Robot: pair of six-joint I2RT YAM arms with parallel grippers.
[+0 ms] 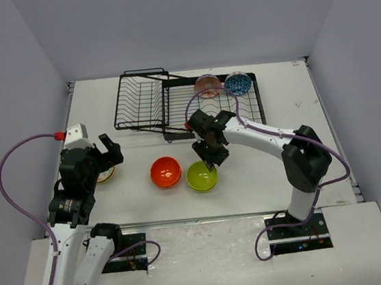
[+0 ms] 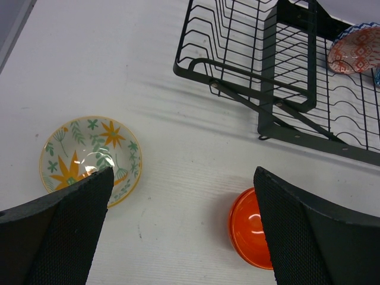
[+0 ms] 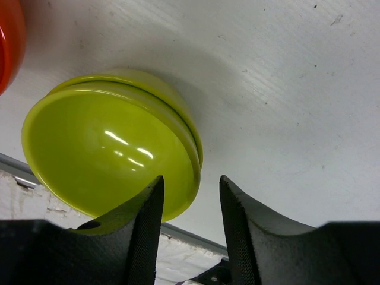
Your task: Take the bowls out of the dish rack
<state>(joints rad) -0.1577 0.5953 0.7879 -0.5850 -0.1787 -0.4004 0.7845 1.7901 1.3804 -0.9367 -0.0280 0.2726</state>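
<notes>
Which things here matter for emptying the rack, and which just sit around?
Job in hand: black wire dish rack; red patterned bowl and blue patterned bowl in it; lime-green bowl at the right gripper.
Sitting around on the table: orange bowl; yellow-rimmed floral bowl.

glossy smooth green bowl (image 3: pixel 107 148), glossy orange bowl (image 2: pixel 246 228), black wire dish rack (image 2: pixel 271 65), matt white table (image 2: pixel 178 154)

You have a white table (image 1: pixel 269 168) with the black dish rack (image 1: pixel 145 103) at its back. In front lie an orange bowl (image 1: pixel 166 172) and, just beside it, a lime-green bowl (image 1: pixel 200 178), seemingly resting flat. A floral bowl (image 2: pixel 90 157) sits far left.
</notes>
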